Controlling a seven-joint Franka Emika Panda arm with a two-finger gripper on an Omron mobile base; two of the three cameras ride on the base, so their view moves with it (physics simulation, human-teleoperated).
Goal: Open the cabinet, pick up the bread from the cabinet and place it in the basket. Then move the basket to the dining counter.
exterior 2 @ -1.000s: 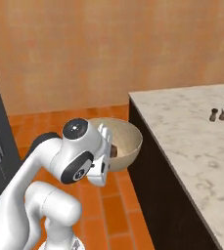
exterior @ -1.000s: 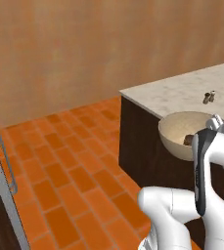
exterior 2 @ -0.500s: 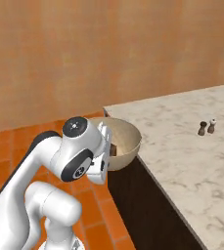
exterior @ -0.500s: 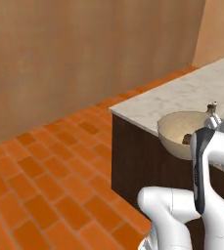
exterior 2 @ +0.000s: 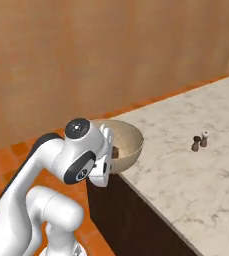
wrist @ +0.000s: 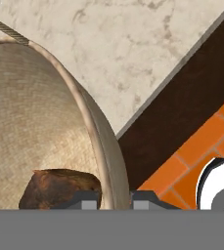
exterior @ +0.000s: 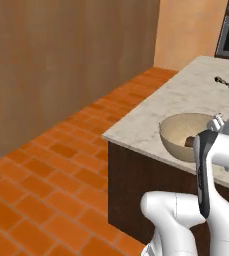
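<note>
Basket held at the dining counter's corner

The gripper (wrist: 112, 197) pinches the rim of the tan basket (wrist: 45, 117), one finger on each side of the wall. The bread (wrist: 59, 188), dark brown and lumpy, lies inside just beside the fingers. The basket seems to overhang the dining counter (exterior 2: 186, 165) edge; open brick floor (exterior: 51, 170) lies below.

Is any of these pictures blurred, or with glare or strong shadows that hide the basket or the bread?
Left base view: sharp, even light, no glare on the basket. Right base view: also sharp; the arm covers part of the basket. Hand view: the bread is clear, the basket wall shows its weave, and the dining counter has soft, flat light.
</note>
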